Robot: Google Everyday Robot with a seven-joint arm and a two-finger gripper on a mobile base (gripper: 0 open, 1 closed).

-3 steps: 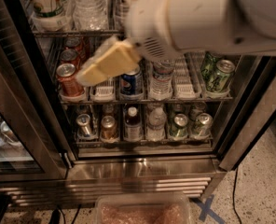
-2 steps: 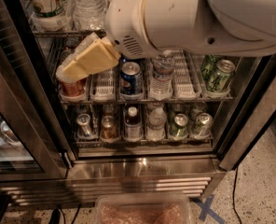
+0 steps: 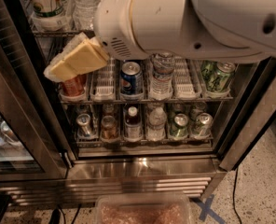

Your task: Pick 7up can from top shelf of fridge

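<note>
The 7up can [image 3: 47,1], tall and silvery-white with green lettering, stands at the left of the fridge's top shelf [image 3: 58,32], next to a clear water bottle [image 3: 86,3]. My gripper [image 3: 65,66], cream-coloured at the end of the big white arm [image 3: 175,17], hangs just below that shelf's front edge, below and a little right of the can. It points down-left in front of a red can [image 3: 73,85] on the middle rack. It holds nothing that I can see. The arm hides the right part of the top shelf.
The middle rack [image 3: 145,98] carries a Pepsi can [image 3: 131,77], a water bottle [image 3: 162,73] and green cans [image 3: 217,76]. The lower rack holds several cans and bottles. Below are the stainless-steel base [image 3: 138,171] and a plastic tub [image 3: 142,211]. The dark door frame [image 3: 21,92] stands left.
The gripper and arm have swung left and slightly up, from in front of the Pepsi can to the left column under the top shelf. The drinks have not moved.
</note>
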